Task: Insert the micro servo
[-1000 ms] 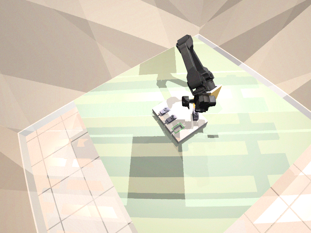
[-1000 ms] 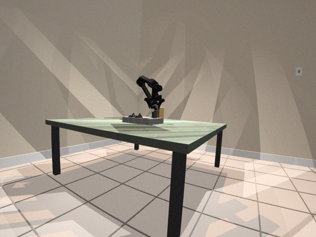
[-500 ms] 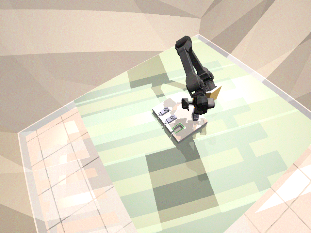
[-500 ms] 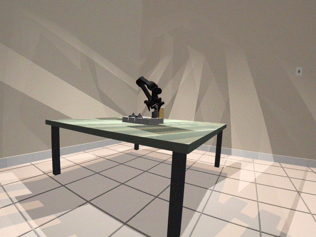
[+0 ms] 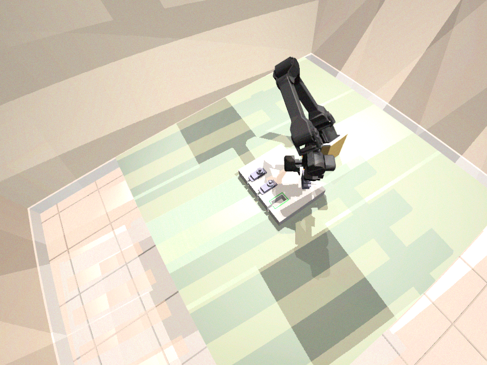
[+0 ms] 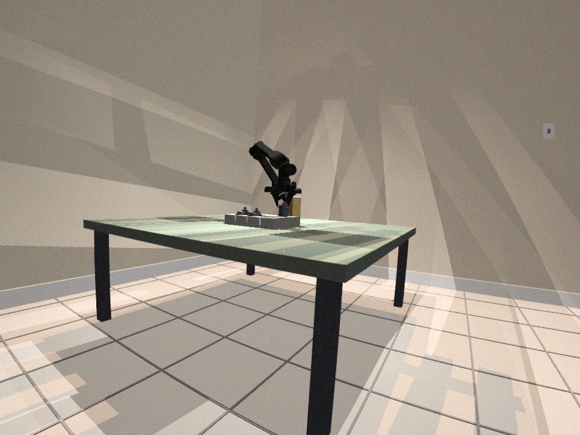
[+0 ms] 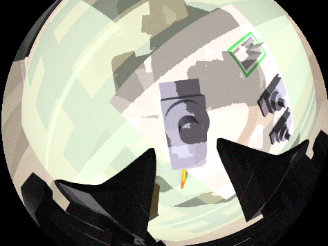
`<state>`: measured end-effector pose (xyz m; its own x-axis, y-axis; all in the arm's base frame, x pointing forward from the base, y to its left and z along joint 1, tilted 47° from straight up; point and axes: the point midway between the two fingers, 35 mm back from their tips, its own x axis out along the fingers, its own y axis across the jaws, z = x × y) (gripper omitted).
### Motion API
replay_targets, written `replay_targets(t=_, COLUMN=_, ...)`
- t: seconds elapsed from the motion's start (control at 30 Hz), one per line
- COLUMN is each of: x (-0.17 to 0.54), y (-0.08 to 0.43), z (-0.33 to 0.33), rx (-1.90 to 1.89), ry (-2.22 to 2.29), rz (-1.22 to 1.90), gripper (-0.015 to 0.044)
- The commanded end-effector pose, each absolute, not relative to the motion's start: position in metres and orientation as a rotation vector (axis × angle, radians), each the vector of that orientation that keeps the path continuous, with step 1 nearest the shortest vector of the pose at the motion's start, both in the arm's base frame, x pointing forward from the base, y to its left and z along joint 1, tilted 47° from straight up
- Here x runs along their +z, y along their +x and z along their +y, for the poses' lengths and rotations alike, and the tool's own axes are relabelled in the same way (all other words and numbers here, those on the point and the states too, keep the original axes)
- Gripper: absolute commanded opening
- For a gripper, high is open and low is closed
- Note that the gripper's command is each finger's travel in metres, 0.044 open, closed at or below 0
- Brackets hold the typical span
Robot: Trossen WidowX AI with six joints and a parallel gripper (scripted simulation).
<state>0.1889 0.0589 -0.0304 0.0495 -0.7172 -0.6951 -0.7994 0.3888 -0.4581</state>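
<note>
The loose micro servo (image 5: 306, 183) (image 6: 283, 210) (image 7: 185, 121) stands on the white deck (image 5: 284, 215) (image 6: 284, 223) (image 7: 166, 62), output shaft up. Its orange cable (image 7: 183, 177) extends from the end nearest the wrist camera's lower edge. My gripper (image 5: 307, 177) (image 6: 282, 204) (image 7: 186, 148) is partly open above the servo. In the wrist view one fingertip shows on each side of the servo's cable end, with gaps between. Whether the tips are down level with the body is unclear. The pocket's green outline (image 5: 275, 197) (image 7: 237, 63) surrounds an empty recess near the deck's edge.
Two seated servos (image 5: 258, 173) (image 5: 267, 186) (image 7: 277, 98) (image 7: 283, 131) sit in a row beside the marked pocket. A yellow-brown block (image 5: 336, 148) (image 6: 296, 206) (image 7: 154, 200) stands close behind the gripper and the deck. The deck rests on a green patterned table (image 5: 220, 282) (image 6: 211, 236).
</note>
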Motion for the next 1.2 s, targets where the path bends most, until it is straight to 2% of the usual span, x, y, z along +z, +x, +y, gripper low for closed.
replay_targets(t=0.0, x=-0.031, y=0.189, z=0.058, rx=0.107, ry=-1.356, rz=1.686, gripper=0.0151)
replay_targets(t=0.07, x=-0.031, y=0.189, z=0.058, rx=0.107, ry=-1.356, rz=1.686, gripper=0.0099)
replay_targets(t=0.2, x=-0.031, y=0.189, z=0.058, rx=0.107, ry=-1.356, rz=1.686, gripper=0.0072)
replay_targets(t=0.3, x=-0.027, y=0.189, z=0.062, rx=0.108, ry=-1.356, rz=1.686, gripper=0.0000)
replay_targets(t=0.9, x=-0.004, y=0.178, z=0.073, rx=0.109, ry=-1.356, rz=1.687, gripper=0.0000)
replay_targets(t=1.17, x=-0.008, y=0.199, z=0.078, rx=0.108, ry=-1.356, rz=1.685, gripper=0.0000)
